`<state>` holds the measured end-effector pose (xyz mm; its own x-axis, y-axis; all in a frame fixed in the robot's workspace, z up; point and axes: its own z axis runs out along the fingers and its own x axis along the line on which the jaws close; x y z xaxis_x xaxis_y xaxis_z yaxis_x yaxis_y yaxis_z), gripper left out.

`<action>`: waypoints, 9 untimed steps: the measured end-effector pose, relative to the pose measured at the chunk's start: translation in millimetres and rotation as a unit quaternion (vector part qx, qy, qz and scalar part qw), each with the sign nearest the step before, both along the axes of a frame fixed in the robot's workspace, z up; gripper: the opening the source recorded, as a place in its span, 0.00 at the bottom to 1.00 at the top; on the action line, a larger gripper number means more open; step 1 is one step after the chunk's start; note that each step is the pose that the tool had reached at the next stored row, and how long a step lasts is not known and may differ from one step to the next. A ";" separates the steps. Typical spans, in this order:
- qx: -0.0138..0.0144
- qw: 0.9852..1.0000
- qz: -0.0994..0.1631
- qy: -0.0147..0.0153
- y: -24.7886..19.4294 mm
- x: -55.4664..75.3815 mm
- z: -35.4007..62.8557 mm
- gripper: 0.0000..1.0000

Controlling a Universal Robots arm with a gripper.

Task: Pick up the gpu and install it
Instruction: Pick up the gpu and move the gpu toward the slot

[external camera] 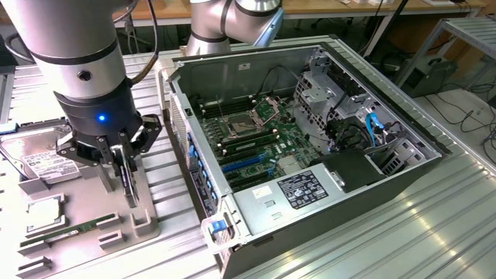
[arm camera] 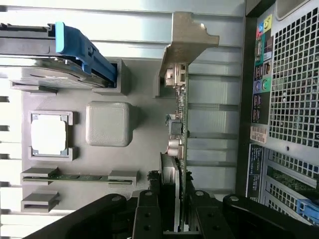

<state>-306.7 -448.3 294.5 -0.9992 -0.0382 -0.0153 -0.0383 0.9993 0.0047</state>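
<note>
The gpu [external camera: 130,189] stands edge-on as a thin dark slab over the grey holder tray [external camera: 81,195] at the exterior view's left. My gripper [external camera: 124,165] reaches down from above with its black fingers pressed on either side of the card's upper part. In the wrist view the gpu [arm camera: 180,129] runs away from my gripper [arm camera: 173,219] as a narrow green board edge ending in its silver bracket [arm camera: 188,42]. The fingers [arm camera: 148,216] close against both faces of the card. I cannot tell whether the card's lower edge still rests in the tray.
The tray [arm camera: 144,144] also holds a silver hard drive [external camera: 39,164] with a blue clip [arm camera: 84,50], a CPU [external camera: 46,210] and a RAM stick [external camera: 69,231]. The open PC case [external camera: 434,152] lies at the exterior view's right, with blue slots [external camera: 244,164] on its motherboard [external camera: 268,136].
</note>
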 end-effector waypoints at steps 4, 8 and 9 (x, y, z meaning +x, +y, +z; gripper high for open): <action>0.000 1.000 0.000 0.000 0.0 0.0 26.8 0.27; -0.001 1.000 0.000 0.000 -0.1 0.1 37.9 0.27; -0.001 1.000 0.000 0.000 0.0 0.0 39.1 0.27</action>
<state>-306.7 -448.3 333.6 -0.9992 -0.0383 -0.0151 -0.0383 0.9993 0.0019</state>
